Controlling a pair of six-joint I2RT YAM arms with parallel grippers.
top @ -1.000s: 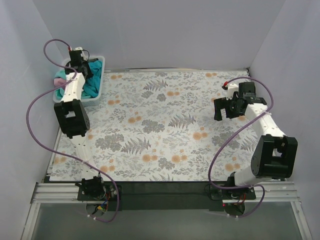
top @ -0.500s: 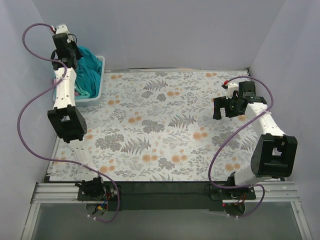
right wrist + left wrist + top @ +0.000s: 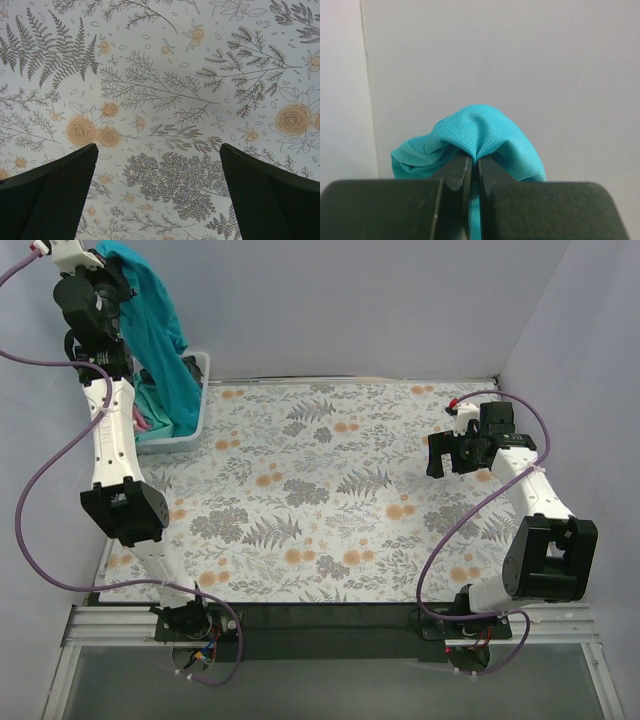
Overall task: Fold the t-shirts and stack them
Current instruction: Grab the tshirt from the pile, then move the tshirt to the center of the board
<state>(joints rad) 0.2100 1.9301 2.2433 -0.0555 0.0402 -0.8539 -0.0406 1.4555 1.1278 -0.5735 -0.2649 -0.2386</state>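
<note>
Left tool (image 3: 474, 162) clamps teal t-shirt (image 3: 150, 330) high over bin (image 3: 200, 390); right tool (image 3: 437, 458) wide, empty, far from bin; 0 folded.

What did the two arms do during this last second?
The left tool, shut on the teal t-shirt, rose high above the bin, drawing the shirt up so that it hangs with its lower end still at the bin. The right tool, open over the floral cover, stayed put.
</note>
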